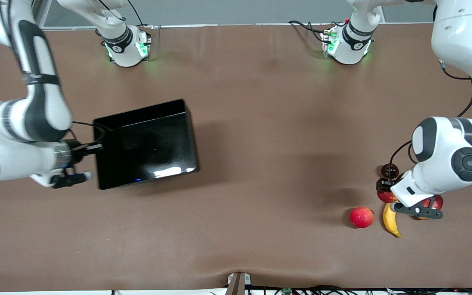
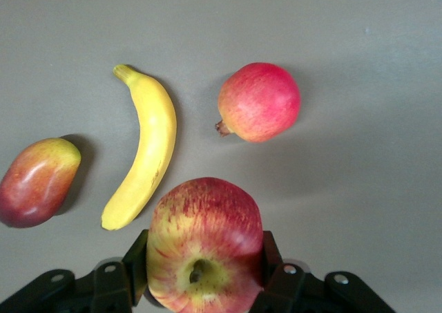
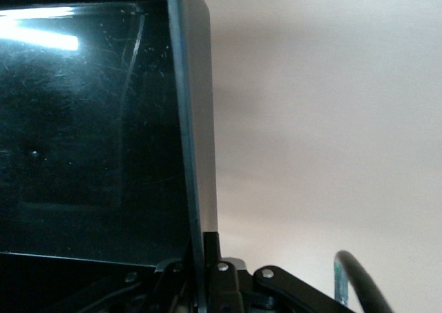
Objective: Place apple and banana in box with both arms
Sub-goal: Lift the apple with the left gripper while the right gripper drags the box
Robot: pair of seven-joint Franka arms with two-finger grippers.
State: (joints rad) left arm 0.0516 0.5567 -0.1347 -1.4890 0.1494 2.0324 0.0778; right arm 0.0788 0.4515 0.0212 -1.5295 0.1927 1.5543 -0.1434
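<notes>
The banana (image 1: 391, 220) and a pinkish-red round fruit (image 1: 361, 217) lie on the table (image 1: 260, 123) nearest the front camera, just beside the left gripper (image 2: 205, 285), whose fingers (image 2: 135, 264) are clenched on the apple (image 2: 204, 247), with a mango (image 2: 36, 182) close by. At the right arm's end, the right gripper (image 3: 197, 275) pinches a side wall of the black box (image 1: 146, 143).

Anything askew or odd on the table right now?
The shallow glossy black plastic box sits skewed to the table edges, its wall pinched in the right gripper. The left gripper holds the streaked red apple. No spills or damage.
</notes>
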